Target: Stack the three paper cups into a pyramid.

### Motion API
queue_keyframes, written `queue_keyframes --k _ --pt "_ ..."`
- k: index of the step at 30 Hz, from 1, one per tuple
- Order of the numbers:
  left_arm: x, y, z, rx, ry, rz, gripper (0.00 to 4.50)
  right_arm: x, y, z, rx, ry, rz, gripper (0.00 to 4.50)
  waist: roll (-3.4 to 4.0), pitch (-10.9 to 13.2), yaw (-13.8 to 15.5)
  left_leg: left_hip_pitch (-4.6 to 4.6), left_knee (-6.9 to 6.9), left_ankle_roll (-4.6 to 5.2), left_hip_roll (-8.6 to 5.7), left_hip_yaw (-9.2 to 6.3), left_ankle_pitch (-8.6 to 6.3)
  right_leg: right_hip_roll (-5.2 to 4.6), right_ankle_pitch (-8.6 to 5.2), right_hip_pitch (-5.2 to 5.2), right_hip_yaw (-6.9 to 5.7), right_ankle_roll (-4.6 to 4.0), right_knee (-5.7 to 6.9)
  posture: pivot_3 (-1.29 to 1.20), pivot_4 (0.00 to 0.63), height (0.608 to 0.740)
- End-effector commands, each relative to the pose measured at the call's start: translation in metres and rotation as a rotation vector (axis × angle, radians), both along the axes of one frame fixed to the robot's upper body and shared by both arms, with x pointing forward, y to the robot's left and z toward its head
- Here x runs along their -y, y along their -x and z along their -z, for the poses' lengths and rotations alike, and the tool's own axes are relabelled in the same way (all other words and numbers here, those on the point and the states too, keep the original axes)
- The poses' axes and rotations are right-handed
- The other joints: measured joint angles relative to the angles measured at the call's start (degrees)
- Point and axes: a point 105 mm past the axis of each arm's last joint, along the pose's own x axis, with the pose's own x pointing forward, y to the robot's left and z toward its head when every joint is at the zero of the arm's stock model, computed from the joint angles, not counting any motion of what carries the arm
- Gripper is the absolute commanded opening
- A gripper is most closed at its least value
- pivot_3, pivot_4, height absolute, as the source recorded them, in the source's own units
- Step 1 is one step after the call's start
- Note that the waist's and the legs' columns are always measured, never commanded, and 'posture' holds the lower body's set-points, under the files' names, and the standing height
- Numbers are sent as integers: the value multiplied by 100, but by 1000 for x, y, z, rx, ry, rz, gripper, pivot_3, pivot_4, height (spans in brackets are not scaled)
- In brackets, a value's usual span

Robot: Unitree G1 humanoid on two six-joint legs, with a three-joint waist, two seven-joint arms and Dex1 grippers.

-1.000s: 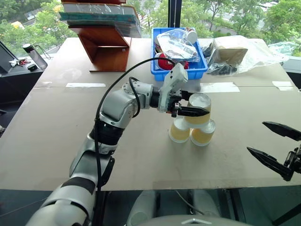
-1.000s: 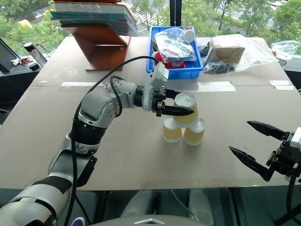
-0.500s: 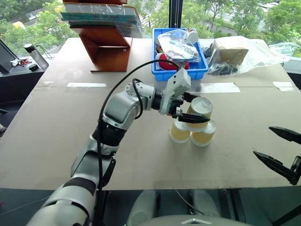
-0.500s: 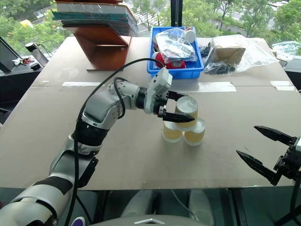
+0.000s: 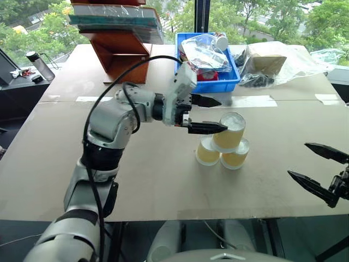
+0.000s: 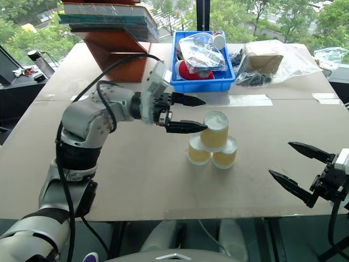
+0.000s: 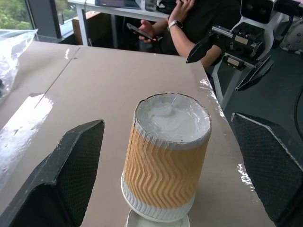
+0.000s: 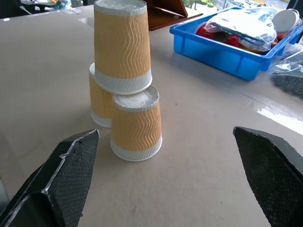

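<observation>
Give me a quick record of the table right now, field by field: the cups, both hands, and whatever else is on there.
top cup: upside down, resting on the two lower cups, level, not held
lower cups: left one and right one, upside down, side by side on the table
left hand: open, beside the top cup, fingers apart from it
right hand: open, off to the right, holding nothing
behind the cups: blue bin with bagged items, wooden stand
pyramid: formed, top cup standing straight
</observation>
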Motion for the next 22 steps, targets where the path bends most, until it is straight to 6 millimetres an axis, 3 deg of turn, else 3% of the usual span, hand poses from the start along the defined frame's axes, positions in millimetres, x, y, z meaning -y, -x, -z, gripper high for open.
queue_keyframes --k 1,5,9,13,16,22 --pt "-23 2 -8 73 14 -98 4432 6 -7 0 9 1 -7 4500 1 1 34 0 0 0 0 -3 0 0 0 0 -3 0 1 0 150 740" --pt "-60 0 12 26 35 -288 4432 16 -16 9 -20 11 -1 4500 2 1 70 -5 2 0 -2 -7 0 -5 0 1 -7 0 -4 0 150 740" --pt "-87 16 36 -39 73 -425 4432 25 -19 17 -59 16 11 4500 4 2 58 -5 -6 -1 1 -8 0 -6 0 -3 -6 0 -10 0 150 740" --pt "-110 39 70 -107 53 -572 4432 49 -16 31 -126 30 56 4500 9 0 153 -4 -5 -1 1 -8 0 -11 0 0 -9 -1 -8 0 150 740" --pt "-116 52 85 -133 53 -649 4432 69 -15 36 -148 57 100 4500 19 -6 153 4 -14 0 1 6 -1 -12 0 3 8 -1 -14 0 150 740" --pt "-121 71 106 -186 41 -723 4432 85 -18 46 -186 77 129 4500 27 -12 195 11 -24 -1 4 10 0 -10 0 2 9 -2 -14 0 150 740"
